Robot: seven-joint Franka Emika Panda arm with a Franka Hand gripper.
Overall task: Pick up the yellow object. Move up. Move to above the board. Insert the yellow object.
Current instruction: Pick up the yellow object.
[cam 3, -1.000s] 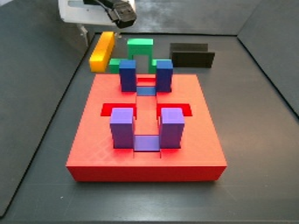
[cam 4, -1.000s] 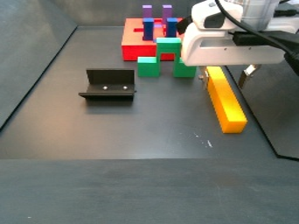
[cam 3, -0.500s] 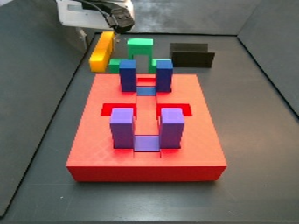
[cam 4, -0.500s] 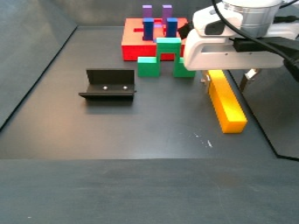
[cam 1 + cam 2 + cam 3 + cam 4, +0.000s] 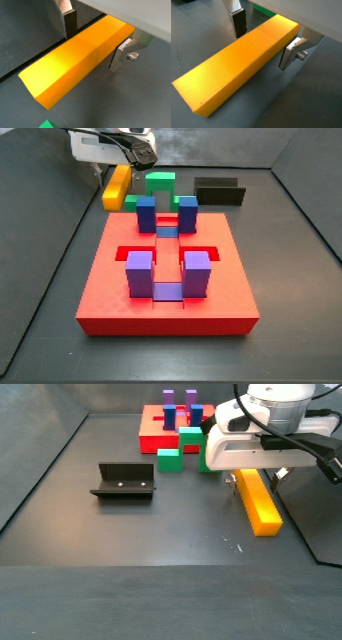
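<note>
While the red board (image 5: 167,278) fills the middle of the worktop, the yellow block (image 5: 259,501) lies flat near its edge, and the gripper (image 5: 266,36) straddles its middle, fingers (image 5: 238,22) apart on either side.

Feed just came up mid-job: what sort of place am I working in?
Likely a lab test cell: dark walled floor, red board with blue and purple blocks, the fixture, and the tool straddling the yellow block.

dark floor (image 5: 120,534), fixture (image 5: 123,482), red board (image 5: 167,288)
</note>
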